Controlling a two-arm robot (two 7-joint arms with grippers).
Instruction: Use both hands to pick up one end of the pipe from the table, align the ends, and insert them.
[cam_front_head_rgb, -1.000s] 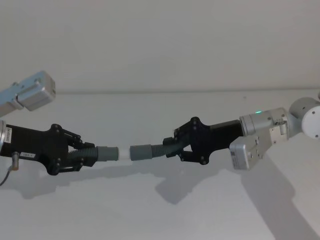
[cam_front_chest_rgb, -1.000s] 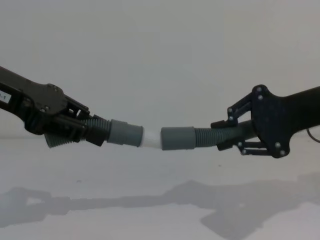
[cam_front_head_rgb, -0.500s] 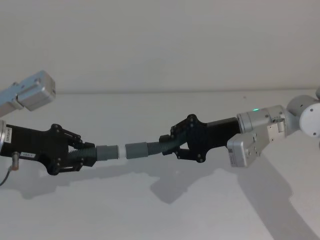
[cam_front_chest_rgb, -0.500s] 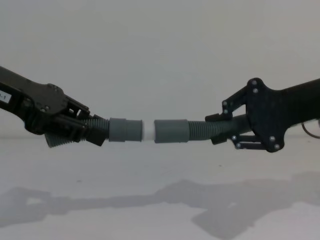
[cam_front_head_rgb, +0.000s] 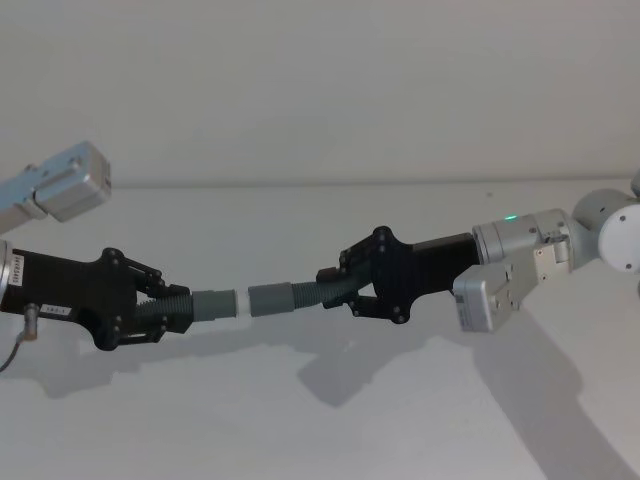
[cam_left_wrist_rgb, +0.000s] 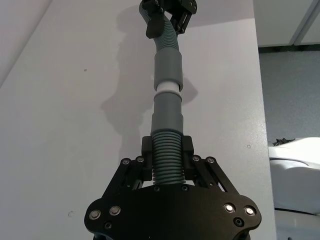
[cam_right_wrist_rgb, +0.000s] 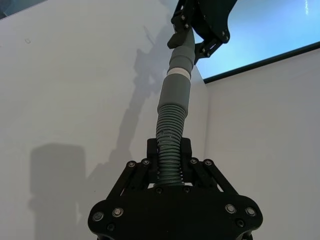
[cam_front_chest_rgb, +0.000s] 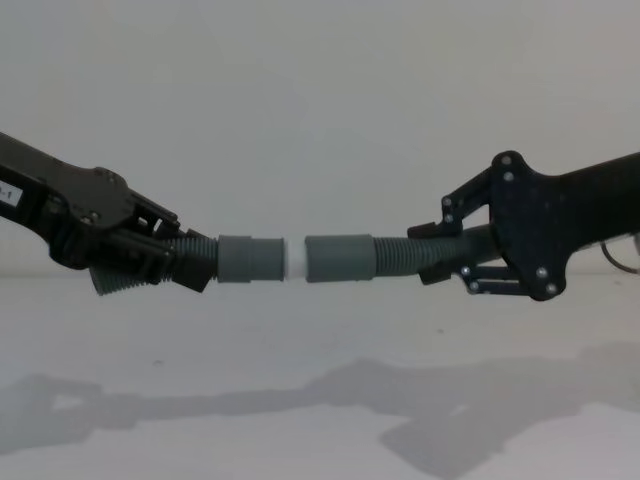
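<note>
The two pipe pieces hang in the air above the table, their cuffs in line, with the white tip of my left piece at the mouth of the socket cuff on my right piece, a short band of white showing between. My left gripper and right gripper are each clamped on the corrugated part behind its cuff, which I judge light but bendy, so a grip close to the cuff should keep the ends from drooping. There is open room all round, and the table edges are well away.

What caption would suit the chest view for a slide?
Left gripper and right gripper hold two hoses above the table, cuffs aligned, white tip showing between.
</note>
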